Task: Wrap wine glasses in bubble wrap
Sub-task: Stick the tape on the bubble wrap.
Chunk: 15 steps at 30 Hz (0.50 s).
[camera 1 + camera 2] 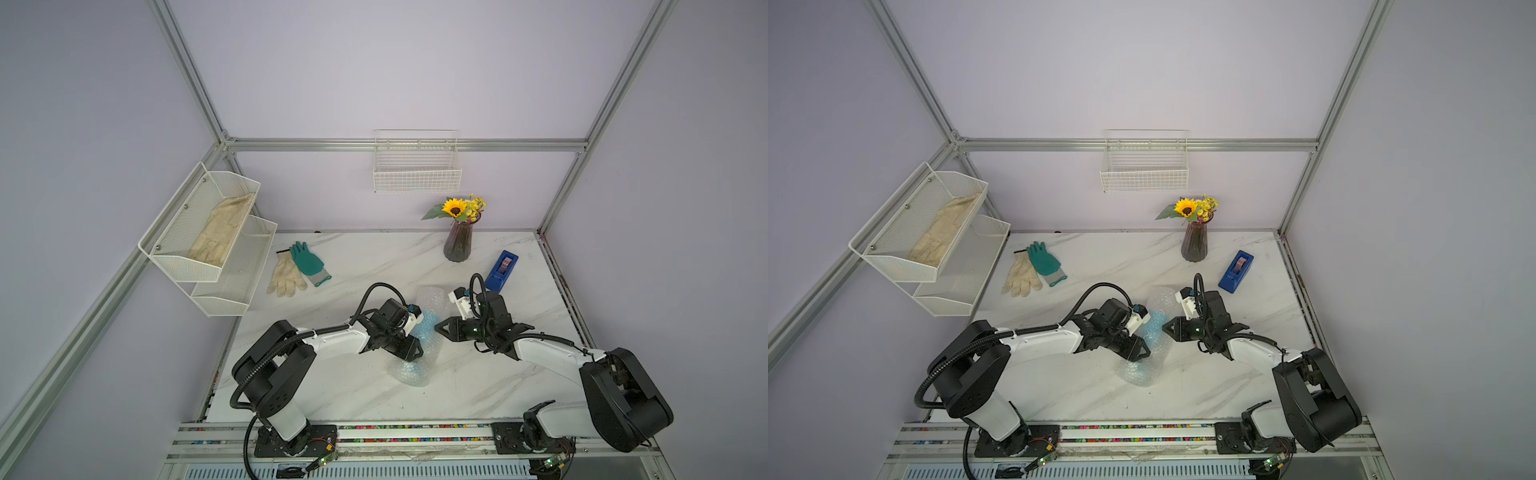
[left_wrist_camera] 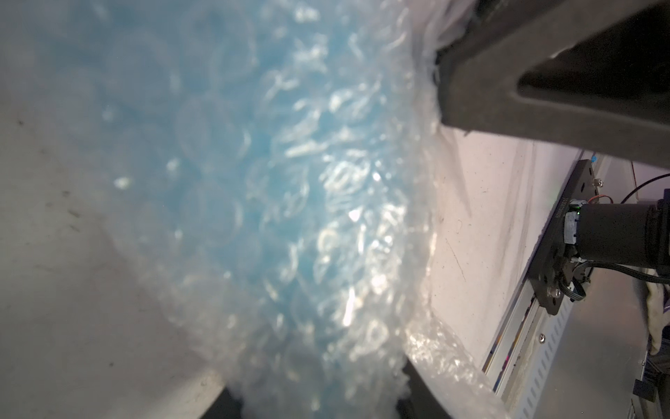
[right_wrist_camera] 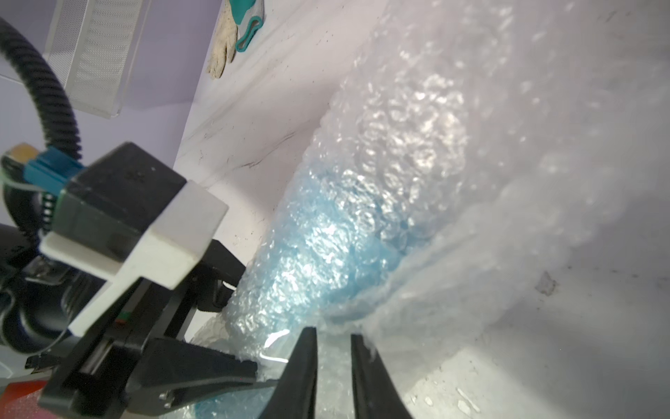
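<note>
In both top views, the clear, whitish sheet of bubbled plastic film (image 1: 413, 372) lies rolled on the marble-pattern table (image 1: 353, 390), long axis running from lower centre up the frame. The left gripper (image 1: 417, 353) clamps its near half. The light-blue plastic goblet (image 1: 429, 328) shows through mid-roll. The right gripper (image 1: 437, 328), just right of it in frame, has jaws narrowly parted, holding nothing; the film's free edge lies at its tips

Softly, evenly lit from overhead, with faint shadows on the pale table (image 1: 374, 395), sharp but bowed at the edges in both top views, blurred up close in both wrist views, with white glare specks on the bubble wrap (image 2: 344, 217).
</note>
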### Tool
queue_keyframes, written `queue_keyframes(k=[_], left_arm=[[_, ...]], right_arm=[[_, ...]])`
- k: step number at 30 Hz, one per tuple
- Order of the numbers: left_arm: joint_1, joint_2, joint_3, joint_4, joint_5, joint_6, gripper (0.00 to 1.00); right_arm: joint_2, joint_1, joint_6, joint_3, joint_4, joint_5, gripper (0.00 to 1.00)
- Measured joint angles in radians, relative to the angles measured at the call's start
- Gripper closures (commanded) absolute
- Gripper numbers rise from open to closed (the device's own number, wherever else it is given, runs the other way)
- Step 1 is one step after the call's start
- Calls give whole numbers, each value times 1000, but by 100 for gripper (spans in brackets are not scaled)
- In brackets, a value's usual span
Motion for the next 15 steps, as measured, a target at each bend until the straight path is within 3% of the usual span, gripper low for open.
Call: queue_keyframes(k=[15], left_arm=[[0, 3, 0, 3, 3, 0, 57]], right_arm=[[-42, 0, 65, 0, 7, -23, 74]])
